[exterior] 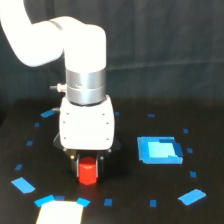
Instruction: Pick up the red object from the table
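Black table (130, 200); red object (88, 171) between gripper (88, 161) fingers; grip state unclear.

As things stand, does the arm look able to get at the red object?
Probably yes. The end effector sits directly over the red object on the table, nothing lies between them, and the blue square patch is well aside.

The gripper (88, 161) stands directly over the red object (88, 171) on the table (130, 200). A blue square patch (159, 150) lies toward the exterior view's right.
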